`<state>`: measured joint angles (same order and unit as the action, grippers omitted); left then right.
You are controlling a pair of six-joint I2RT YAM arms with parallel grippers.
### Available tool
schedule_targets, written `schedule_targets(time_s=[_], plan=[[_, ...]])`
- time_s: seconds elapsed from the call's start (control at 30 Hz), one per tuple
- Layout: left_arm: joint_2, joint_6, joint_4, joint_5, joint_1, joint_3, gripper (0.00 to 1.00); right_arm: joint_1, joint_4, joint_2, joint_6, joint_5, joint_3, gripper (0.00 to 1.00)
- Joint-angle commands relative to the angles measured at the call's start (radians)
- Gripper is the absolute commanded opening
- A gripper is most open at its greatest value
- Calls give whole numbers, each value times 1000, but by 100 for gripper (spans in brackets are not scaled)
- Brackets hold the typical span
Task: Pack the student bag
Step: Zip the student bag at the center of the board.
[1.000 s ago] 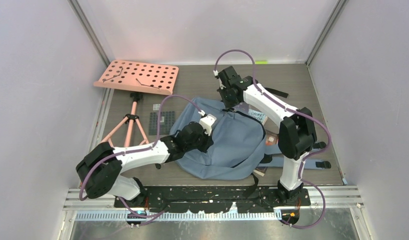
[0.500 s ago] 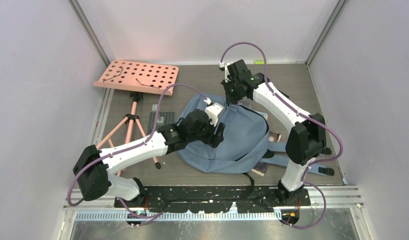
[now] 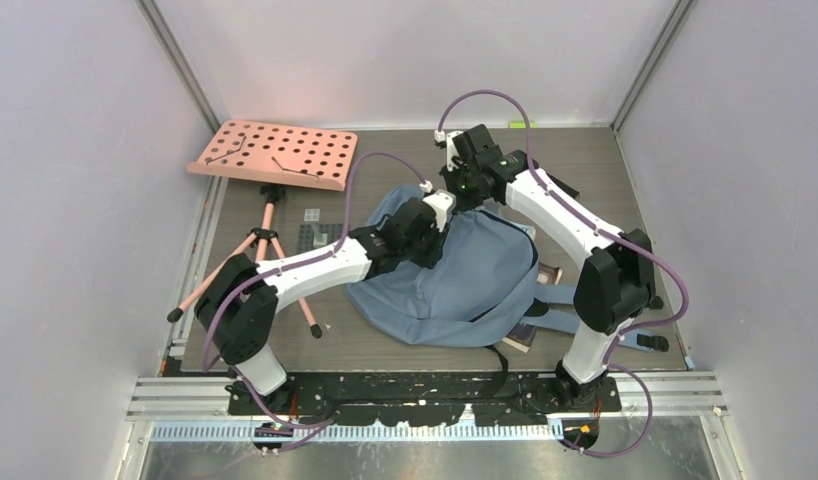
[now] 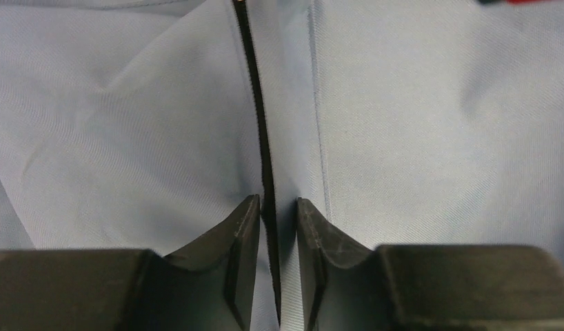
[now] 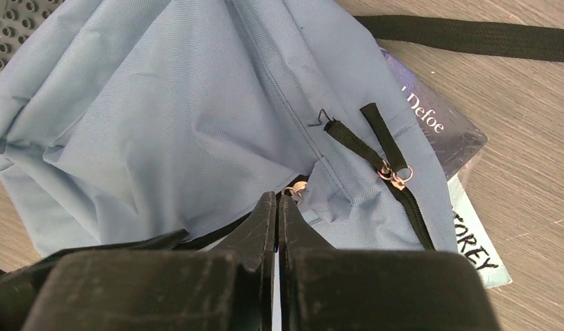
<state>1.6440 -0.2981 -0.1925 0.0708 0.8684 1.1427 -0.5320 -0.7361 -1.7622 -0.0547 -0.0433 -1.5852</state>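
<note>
Blue-grey bag (image 3: 465, 285): lies beneath both pairs of jaws.
Left gripper (image 4: 272, 214): jaws narrowly parted, astride zip (image 4: 260, 124).
Right gripper (image 5: 278, 201): closed, perhaps pinching pull (image 5: 294, 189); tips hide it.

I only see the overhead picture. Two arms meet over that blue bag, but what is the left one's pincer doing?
Observer: Its wrist camera shows the left gripper with jaws a narrow gap apart, either side of a black zipper on the student bag.
Operator: And the right one?
Observer: The right gripper is shut, tips right against a small gold-coloured zipper pull; whether it pinches it, I cannot tell.
Operator: What pokes out beside the bag?
Observer: A book, with "Defoe" readable on it.
</note>
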Motion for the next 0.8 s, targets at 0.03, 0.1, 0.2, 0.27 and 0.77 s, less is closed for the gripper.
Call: schedule_targets(time_s=[0.03,0.1,0.2,0.27,0.77], plan=[[-10,11,100,2,1,20,11,-5,30,79,-9,2,-11,1],[-26,9,112,-22,1,-1,0,-5,40,82,-23,55,-14,1],[-61,34,135,-96,2,-71,0,-5,46,78,-42,184,-40,0],[-90,47,145,-131,3,-130,0,-5,45,68,-48,253,-66,1],[-343,-74,88,41,4,-386,0,13,-45,-96,-88,463,-112,0]])
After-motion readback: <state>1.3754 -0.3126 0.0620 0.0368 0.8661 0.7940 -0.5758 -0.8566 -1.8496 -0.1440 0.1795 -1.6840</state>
